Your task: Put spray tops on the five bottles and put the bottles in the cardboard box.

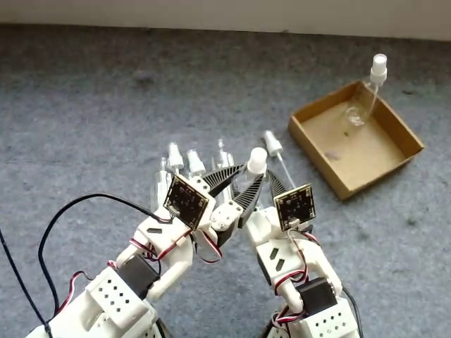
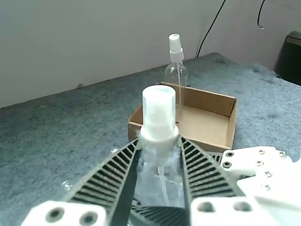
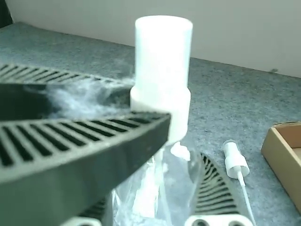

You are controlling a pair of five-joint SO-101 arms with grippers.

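Firstly, worktop (image 1: 91,98): grey, felt-like nap, flat.

Left pincer (image 2: 159,143): black ribbed wedge fingers on a white plastic body, closed on both flanks of the held bottle (image 2: 157,186).

Bottle group (image 1: 187,163): clear plastic, upright, at 9 o'clock of the held bottle and just beside the left pincer. Two carry white cylindrical tops; the rest is partly hidden.

Held bottle: clear, rounded shoulders, upright between the two arms. It is fitted with a fitted spray top (image 3: 162,70), which is white, smooth and cylindrical with a wider collar.

Right pincer (image 3: 183,146): same black ribbed fingers, closed on the held bottle below the neck.

Loose spray top (image 1: 273,145): white head with a thin clear dip tube, lying on the worktop at 1 o'clock of the held bottle, near but apart.

Cardboard box (image 1: 366,155): brown, shallow, square, open-topped, at 2 o'clock, well apart.

Boxed bottle (image 1: 358,114): clear, round-bodied, white-topped, standing inside the box near its 12 o'clock corner.
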